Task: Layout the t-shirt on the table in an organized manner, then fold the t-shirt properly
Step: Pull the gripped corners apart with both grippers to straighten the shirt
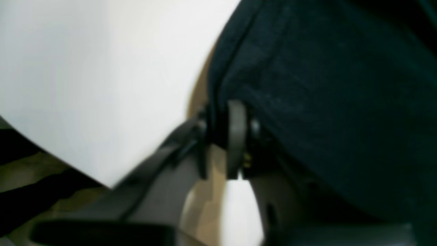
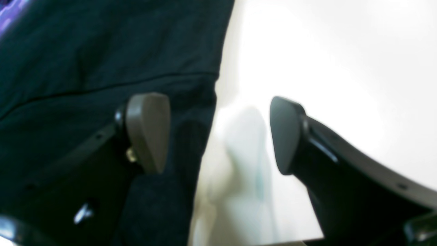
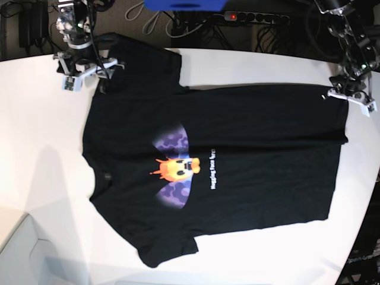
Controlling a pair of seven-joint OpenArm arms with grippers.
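Left gripper (image 1: 222, 136): pinching shirt (image 3: 237, 160) hem.
Right gripper (image 2: 218, 133): spread astride hem edge — should clamp before lifting.
Bench (image 3: 47, 178): lift both corners evenly — cloth taut.

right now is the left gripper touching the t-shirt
Touching. The left wrist view shows the left gripper with its jaws shut on the dark edge of the t-shirt, cloth pinched between them over the table.
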